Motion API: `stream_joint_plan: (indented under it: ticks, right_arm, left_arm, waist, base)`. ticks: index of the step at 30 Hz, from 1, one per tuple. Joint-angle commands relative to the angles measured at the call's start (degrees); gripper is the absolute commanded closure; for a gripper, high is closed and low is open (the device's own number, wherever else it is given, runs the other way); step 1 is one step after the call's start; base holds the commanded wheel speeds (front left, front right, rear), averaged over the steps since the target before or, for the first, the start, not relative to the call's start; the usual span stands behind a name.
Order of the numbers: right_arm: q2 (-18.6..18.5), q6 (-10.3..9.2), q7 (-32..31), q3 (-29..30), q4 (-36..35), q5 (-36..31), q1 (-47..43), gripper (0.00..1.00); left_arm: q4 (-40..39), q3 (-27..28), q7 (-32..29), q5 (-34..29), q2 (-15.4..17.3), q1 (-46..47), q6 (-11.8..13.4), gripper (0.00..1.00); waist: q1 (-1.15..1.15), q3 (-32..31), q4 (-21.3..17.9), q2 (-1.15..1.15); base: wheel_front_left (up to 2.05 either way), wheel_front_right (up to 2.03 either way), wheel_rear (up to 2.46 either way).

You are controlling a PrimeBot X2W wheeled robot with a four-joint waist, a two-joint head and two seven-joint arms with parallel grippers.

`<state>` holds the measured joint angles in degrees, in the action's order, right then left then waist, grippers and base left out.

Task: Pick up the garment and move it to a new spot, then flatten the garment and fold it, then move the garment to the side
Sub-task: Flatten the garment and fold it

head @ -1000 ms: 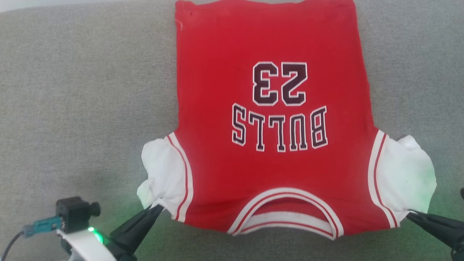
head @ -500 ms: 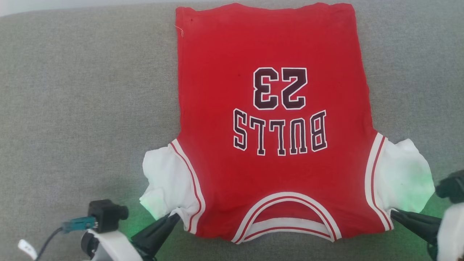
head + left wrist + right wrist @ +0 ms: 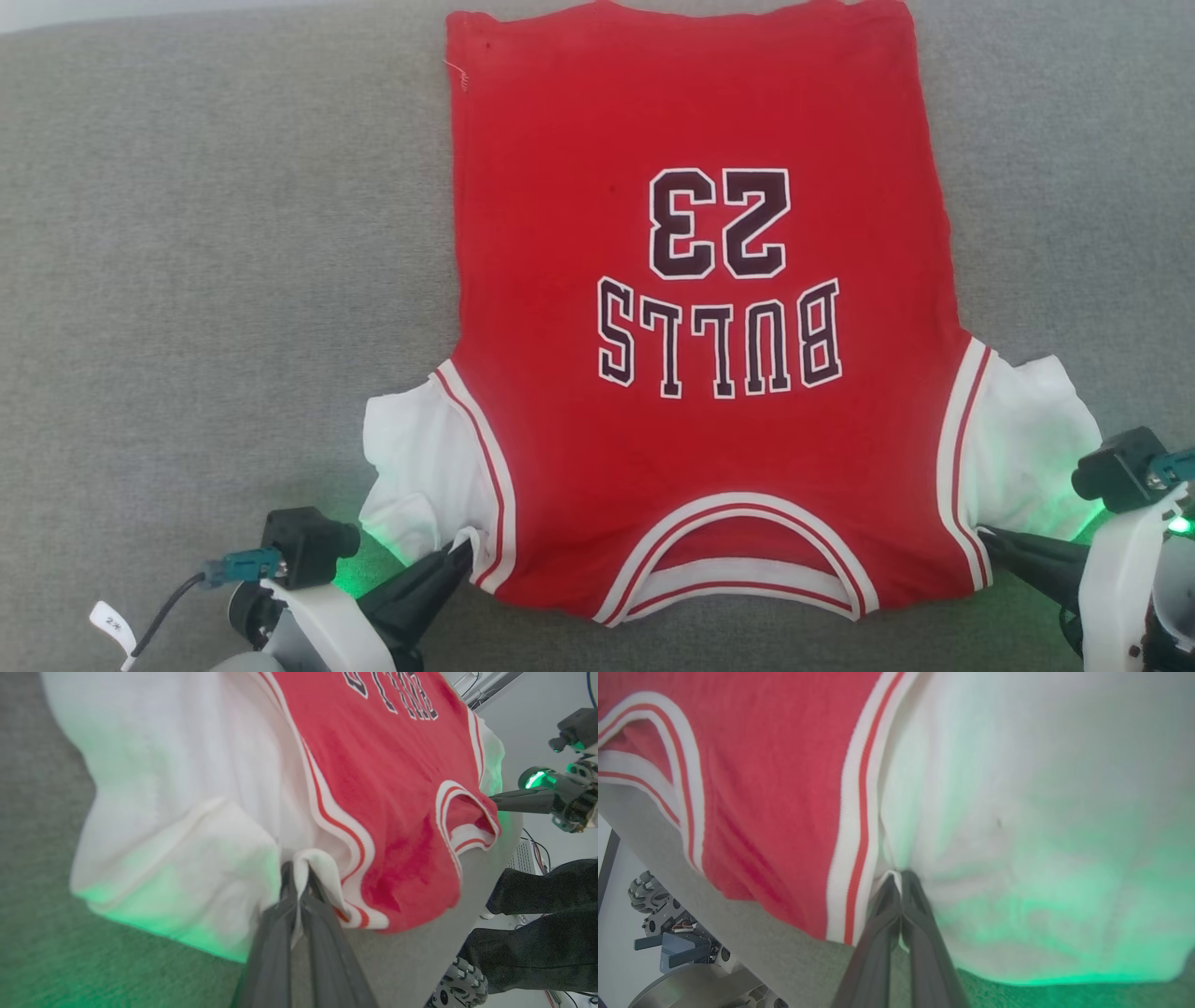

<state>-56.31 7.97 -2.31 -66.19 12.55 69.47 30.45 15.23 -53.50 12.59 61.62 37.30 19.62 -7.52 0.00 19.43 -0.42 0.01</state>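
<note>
The garment (image 3: 700, 392), a red shirt with white sleeves and "BULLS 23" lettering, lies spread flat on the grey surface with its collar toward me. My left gripper (image 3: 459, 551) is shut on the shoulder edge beside the left white sleeve (image 3: 420, 467); the left wrist view shows white fabric pinched between the dark fingers (image 3: 299, 872). On the other side, my right gripper (image 3: 988, 539) is shut on the shoulder edge by the right white sleeve (image 3: 1027, 448), and the right wrist view has cloth caught at the fingertips (image 3: 899, 877).
The grey fabric-covered surface (image 3: 205, 280) stretches wide to the left of the shirt. Its near edge runs just behind the collar (image 3: 467, 905). A person's dark-clothed legs (image 3: 537, 933) and a robot wheel (image 3: 458, 980) stand beyond that edge.
Both grippers, holding the shoulder edges, have moved inward toward each other, the sleeves bunching slightly. The shirt body stays spread; the view has shifted a little.
</note>
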Motion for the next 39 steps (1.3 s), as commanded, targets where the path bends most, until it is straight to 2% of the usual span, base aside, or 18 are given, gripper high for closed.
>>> stream_joint_plan:
  ticks: [1,3,4,5,6,7,9,11,17,21,25,27,30,35,39]
  right_arm:
    - [2.80,-0.93,-1.12,-0.62,1.50,-0.62,-1.12,1.00]
    - [3.40,-0.97,-0.77,0.08,2.07,-1.54,-0.91,1.00]
    - [3.73,-0.99,-0.14,0.57,2.43,-2.08,-0.81,0.85]
    - [3.95,-0.99,0.29,1.19,2.81,-2.54,-0.83,0.55]
    - [4.00,-1.00,0.53,1.63,2.98,-2.99,-0.85,0.18]
    - [3.84,-1.00,0.47,1.94,2.84,-3.29,-1.03,0.00]
    - [2.48,-1.01,-0.13,2.67,1.57,-3.21,-1.50,0.00]
    - [-0.53,-1.03,-1.01,3.82,-1.40,-2.15,-2.37,0.00]
    - [-13.58,-0.50,-1.24,10.41,-15.86,5.12,-4.97,0.00]
    - [-21.91,-0.52,-0.92,15.93,-21.41,9.59,-3.28,0.00]
    - [-24.34,-0.52,-4.62,21.12,-19.72,10.69,1.68,0.00]
    - [-23.15,-0.53,-7.82,23.67,-17.02,9.60,5.83,0.00]
    - [-18.43,-0.52,-14.32,26.28,-11.36,5.90,13.11,0.00]
    - [-7.46,-0.53,-26.79,27.70,0.50,-4.09,27.74,0.00]
    - [-0.08,-0.53,-35.34,27.25,10.34,-12.43,38.28,0.00]
  left_arm:
    - [1.99,-0.39,-0.56,0.50,-0.92,0.45,0.39,1.00]
    - [2.21,-0.08,-0.08,1.03,-0.95,0.54,0.33,1.00]
    - [2.25,0.16,0.21,1.20,-0.90,0.42,0.31,1.00]
    - [2.27,0.29,0.35,1.40,-0.82,0.26,0.29,1.00]
    - [2.27,0.37,0.54,1.53,-0.74,0.02,0.28,1.00]
    - [2.21,0.42,0.76,1.38,-0.68,-0.19,0.26,1.00]
    - [1.71,0.60,1.14,1.47,-0.63,-0.56,0.23,1.00]
    - [0.61,1.16,1.62,2.25,-0.94,-1.13,0.20,1.00]
    - [-2.98,1.76,2.36,1.82,-1.51,-2.68,0.09,1.00]
    - [-4.25,1.38,2.46,0.20,-2.58,-1.73,0.08,1.00]
    - [-4.90,0.41,2.52,-0.82,-4.23,0.39,0.07,1.00]
    - [-5.14,-0.26,2.54,-1.54,-5.21,1.65,0.04,1.00]
    - [-5.13,-1.67,2.54,-2.16,-6.63,3.78,0.00,1.00]
    - [-4.33,-3.78,2.33,-2.22,-8.81,7.85,0.00,1.00]
    - [-3.75,-5.10,2.13,-2.14,-10.78,10.34,0.02,1.00]
  waist:
    - [0.00,0.26,-0.27,-0.01]
    - [0.00,0.48,-0.73,-0.01]
    - [0.00,0.49,-1.03,-0.01]
    - [0.00,0.48,-1.27,-0.01]
    - [0.00,0.37,-1.52,-0.01]
    - [0.00,0.26,-1.67,-0.01]
    - [0.00,-0.05,-1.90,-0.01]
    - [0.00,-0.46,-1.90,-0.01]
    - [0.00,-0.76,-0.14,-0.01]
    - [0.00,0.32,2.11,-0.01]
    - [0.00,2.41,4.66,-0.01]
    - [0.00,4.05,5.94,-0.01]
    - [0.00,6.69,8.03,-0.01]
    - [0.00,11.43,11.42,-0.01]
    - [0.00,14.66,13.97,-0.01]
  base:
    - [0.00,0.00,0.00]
    - [0.00,0.00,0.00]
    - [0.00,0.00,0.00]
    - [0.00,0.00,0.00]
    - [0.00,0.00,0.00]
    - [0.00,0.00,0.00]
    - [0.00,0.00,0.00]
    - [0.00,0.00,0.00]
    - [0.00,0.00,0.00]
    - [0.00,0.00,0.00]
    - [0.00,0.00,0.00]
    - [0.00,0.00,0.00]
    - [0.00,0.00,0.00]
    - [0.00,0.00,0.00]
    - [0.00,0.00,0.00]
